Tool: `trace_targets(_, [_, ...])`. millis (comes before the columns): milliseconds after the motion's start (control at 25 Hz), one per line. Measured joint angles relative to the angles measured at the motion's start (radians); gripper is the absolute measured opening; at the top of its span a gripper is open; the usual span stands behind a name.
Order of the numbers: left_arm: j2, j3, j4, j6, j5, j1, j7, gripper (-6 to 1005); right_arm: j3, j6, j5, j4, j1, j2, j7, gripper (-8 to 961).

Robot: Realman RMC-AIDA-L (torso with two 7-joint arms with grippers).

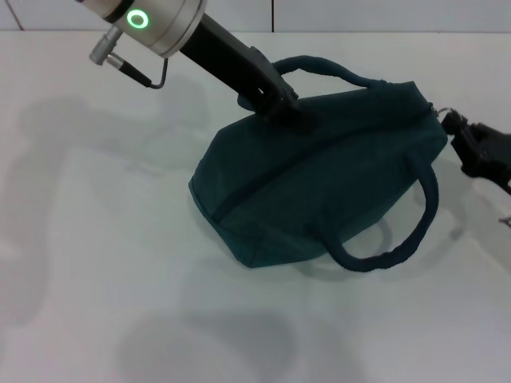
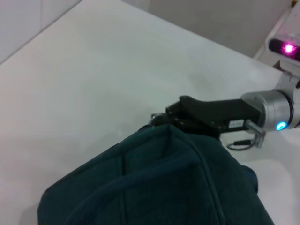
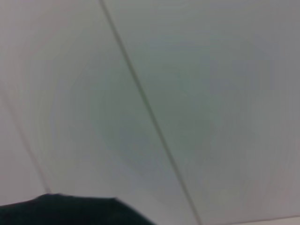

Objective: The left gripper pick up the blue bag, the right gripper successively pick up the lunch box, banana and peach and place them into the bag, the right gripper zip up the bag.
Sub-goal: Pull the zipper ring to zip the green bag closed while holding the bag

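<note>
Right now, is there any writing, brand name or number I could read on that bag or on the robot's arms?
No text here can be read.
A small white label sits on the right gripper, seen from the left wrist view: too small to read.
The blue bag shows no print or logo.
The left gripper, at the bag's top edge, bears only a green light ring, no words.
</note>
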Motion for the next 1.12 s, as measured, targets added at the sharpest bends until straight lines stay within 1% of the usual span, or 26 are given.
trace_targets(120, [0.010,-0.002,0.000,0.027,-0.033,0.013,0.004,45,-0.012,-0.103,-0.001,0.000,-0.039,0.001,-0.023,2])
trace_targets(200, [0.022,-0.002,0.000,0.048,-0.059,0.025,0.005,45,-0.025,-0.167,-0.001,0.000,-0.063,0.001,-0.034,2])
trace_targets(320, [0.043,-0.002,0.000,0.081,-0.102,0.043,0.006,45,-0.069,-0.253,-0.001,0.000,-0.088,0.000,-0.046,2])
trace_targets(480, [0.083,-0.003,-0.007,0.115,-0.173,0.074,0.006,46,-0.107,-0.301,-0.001,-0.003,-0.103,-0.001,-0.082,5])
trace_targets(560, [0.096,-0.003,-0.014,0.117,-0.187,0.081,0.006,46,-0.108,-0.281,0.002,-0.002,-0.099,-0.001,-0.083,6])
trace_targets(640, [0.100,-0.004,-0.024,0.117,-0.190,0.081,0.011,46,-0.108,-0.234,0.003,0.000,-0.091,-0.003,-0.080,8])
trace_targets(840, [0.102,-0.006,-0.036,0.117,-0.190,0.074,0.024,46,-0.137,-0.107,-0.002,0.001,-0.068,-0.001,-0.078,12])
trace_targets(920, [0.103,-0.011,-0.036,0.116,-0.191,0.074,0.025,46,-0.140,-0.096,-0.002,0.001,-0.065,0.000,-0.078,14])
trace_targets(960, [0.103,-0.014,-0.036,0.116,-0.191,0.074,0.025,46,-0.145,-0.068,0.000,0.001,-0.058,0.001,-0.077,15])
trace_targets(1120, [0.103,-0.017,-0.036,0.117,-0.191,0.073,0.027,46,-0.146,-0.054,0.003,-0.001,-0.054,0.002,-0.064,18])
